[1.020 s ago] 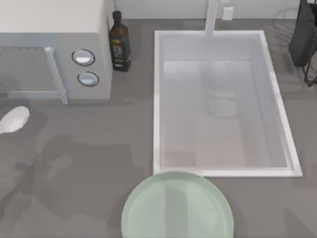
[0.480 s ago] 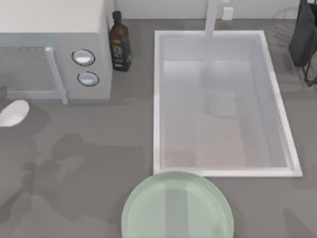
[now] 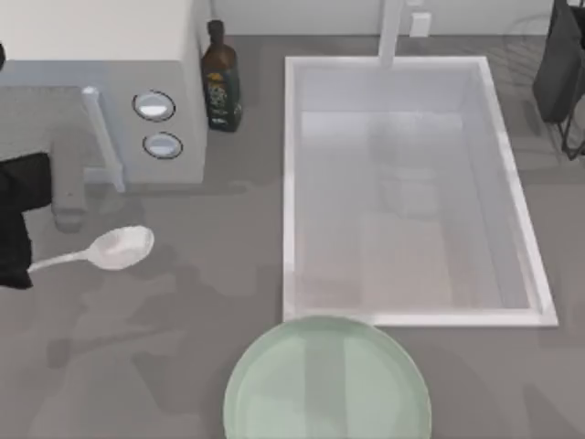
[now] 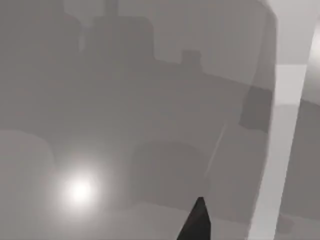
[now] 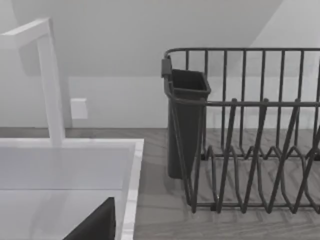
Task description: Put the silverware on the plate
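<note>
Now our left gripper sits at the table's far left edge, clamped on the handle of the spoon, whose bowl points right, in front of the microwave. Whether the spoon touches the counter, we cannot tell. Well apart from it, the plate lies at the near edge, just in front of the sink. Our right arm is parked by the dish rack; its fingers' state we cannot tell.
</note>
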{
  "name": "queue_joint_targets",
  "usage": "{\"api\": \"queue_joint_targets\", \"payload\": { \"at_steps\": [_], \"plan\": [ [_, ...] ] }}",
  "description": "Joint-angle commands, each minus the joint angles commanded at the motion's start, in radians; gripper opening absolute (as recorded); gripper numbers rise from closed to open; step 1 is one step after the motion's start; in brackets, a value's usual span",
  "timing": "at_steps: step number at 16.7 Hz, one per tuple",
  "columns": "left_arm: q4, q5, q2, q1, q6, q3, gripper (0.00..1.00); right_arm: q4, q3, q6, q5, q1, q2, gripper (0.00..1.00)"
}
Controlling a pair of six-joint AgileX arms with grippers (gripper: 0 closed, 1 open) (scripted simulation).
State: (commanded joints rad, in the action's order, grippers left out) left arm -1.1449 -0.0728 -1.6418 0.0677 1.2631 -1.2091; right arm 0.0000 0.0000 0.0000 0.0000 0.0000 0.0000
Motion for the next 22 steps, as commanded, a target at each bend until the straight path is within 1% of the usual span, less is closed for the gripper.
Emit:
{"api": "queue_joint_targets", "payload": {
  "at_steps": [4, 9, 13, 17, 20, 22],
  "plan": [
    [-0.056, -0.048, -0.056, 0.169, 0.432, 0.009, 0.0, 0.0, 0.0, 0.0, 0.0, 0.0, 0.0, 1.0],
    [-0.128, -0.108, -0.15, 0.401, 1.016, 0.025, 0.0, 0.0, 0.0, 0.0, 0.0, 0.0, 0.0, 1.0],
    [-0.152, -0.129, -0.212, 0.579, 1.464, 0.01, 0.0, 0.0, 0.0, 0.0, 0.0, 0.0, 0.0, 1.0],
    [-0.123, -0.102, -0.25, 0.733, 1.855, -0.035, 0.0, 0.0, 0.0, 0.0, 0.0, 0.0, 0.0, 1.0],
    [-0.071, -0.05, -0.264, 0.826, 2.102, -0.082, 0.0, 0.0, 0.0, 0.0, 0.0, 0.0, 0.0, 1.0],
    [-0.029, -0.007, -0.267, 0.875, 2.235, -0.116, 0.0, 0.0, 0.0, 0.0, 0.0, 0.0, 0.0, 1.0]
  ]
}}
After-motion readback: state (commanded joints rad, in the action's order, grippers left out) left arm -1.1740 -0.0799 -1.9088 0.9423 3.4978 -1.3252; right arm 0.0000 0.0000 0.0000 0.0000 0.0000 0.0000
